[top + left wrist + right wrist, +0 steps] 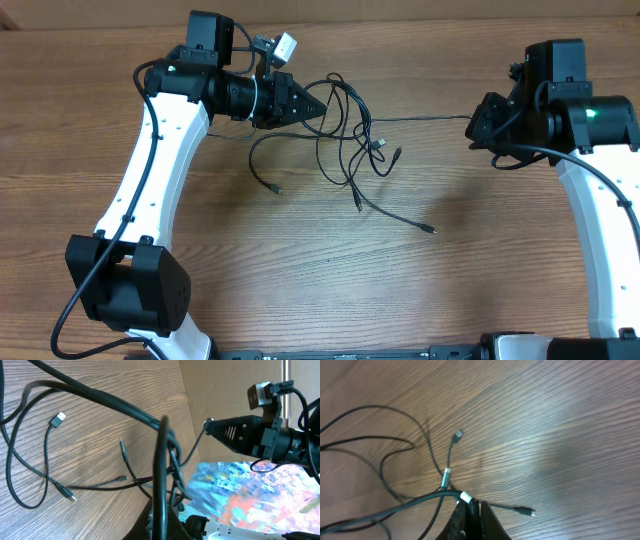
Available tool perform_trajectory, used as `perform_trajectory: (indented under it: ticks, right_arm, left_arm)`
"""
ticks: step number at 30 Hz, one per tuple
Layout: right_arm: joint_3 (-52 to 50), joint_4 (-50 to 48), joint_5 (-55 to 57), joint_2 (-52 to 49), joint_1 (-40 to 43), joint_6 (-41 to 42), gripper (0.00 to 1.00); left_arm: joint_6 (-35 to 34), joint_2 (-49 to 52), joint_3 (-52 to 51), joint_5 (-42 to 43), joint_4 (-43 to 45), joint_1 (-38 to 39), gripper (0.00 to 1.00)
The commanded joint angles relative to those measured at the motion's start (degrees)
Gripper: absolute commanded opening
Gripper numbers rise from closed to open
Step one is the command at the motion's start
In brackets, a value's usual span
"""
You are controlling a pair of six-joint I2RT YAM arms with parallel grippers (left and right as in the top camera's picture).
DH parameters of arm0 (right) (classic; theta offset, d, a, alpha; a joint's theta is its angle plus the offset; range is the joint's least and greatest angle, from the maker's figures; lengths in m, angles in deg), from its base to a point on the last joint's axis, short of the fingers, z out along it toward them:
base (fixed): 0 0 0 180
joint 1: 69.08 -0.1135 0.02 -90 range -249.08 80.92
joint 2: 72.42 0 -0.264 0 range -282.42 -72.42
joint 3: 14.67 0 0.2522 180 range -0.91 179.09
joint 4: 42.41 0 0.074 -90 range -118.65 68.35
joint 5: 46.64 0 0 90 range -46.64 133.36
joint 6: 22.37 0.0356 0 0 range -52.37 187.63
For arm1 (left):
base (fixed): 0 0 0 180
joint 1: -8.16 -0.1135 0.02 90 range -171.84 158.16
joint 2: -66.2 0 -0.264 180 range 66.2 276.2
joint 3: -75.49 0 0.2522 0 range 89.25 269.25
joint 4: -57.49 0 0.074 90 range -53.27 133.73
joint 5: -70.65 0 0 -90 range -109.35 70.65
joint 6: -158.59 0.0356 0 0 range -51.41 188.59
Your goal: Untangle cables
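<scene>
Left gripper [322,106] has its jaws pressed together on the bunched end of the cables [345,130]. In its own wrist view the black cords mostly run across the frame and bunch near its centre, just above the fingers. Right gripper [472,516] is pinched tight too, clamped on a cord just behind a white-collared plug [465,495].

Between the 2 grippers, 1 thin strand [420,118] runs almost straight across, lifted off the wood. The left wrist view shows it going right up to the tip of the right gripper.

The rest of the cables hang and sprawl just beside the left gripper as a loose knot of loops. Several tails trail down toward the middle of the table [300,270]. The plug ends lie apart from each other: 1 small one far out at [432,231], another at [277,188], and a silvery pair near [390,150]. A flat USB-type plug [59,418] rests on the wood in the left wrist view.

The surface is brown wood grain, with the grain running the table's long way and a soft sheen in the right wrist view. Past the table edge there's a plain beige surface [225,385]. Below it is a colourful patch [240,490] in blue, orange and white, but I can't tell what it actually is.
</scene>
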Motion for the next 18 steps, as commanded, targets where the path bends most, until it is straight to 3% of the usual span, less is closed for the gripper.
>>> perform_trajectory:
  ticks: [1,6,10,18]
  right_arm:
    - [0.37,-1.31,-7.28,0.83,-0.11,-5.84,0.04]
    - [0.37,-3.50,-16.83,0.83,-5.31,-11.21,0.05]
    - [0.26,-4.98,-15.02,0.76,-11.41,-11.19,0.05]
    - [0.22,-7.87,-10.27,-2.40,-19.78,-5.51,0.06]
  left_arm:
    - [2.03,-2.05,0.87,-0.76,-0.13,-0.52,0.04]
    - [2.03,-2.05,0.87,-0.70,0.07,1.16,0.04]
    - [1.49,-2.05,0.87,2.62,2.23,2.34,0.04]
    - [-8.72,-2.05,0.87,11.47,13.79,2.58,0.04]
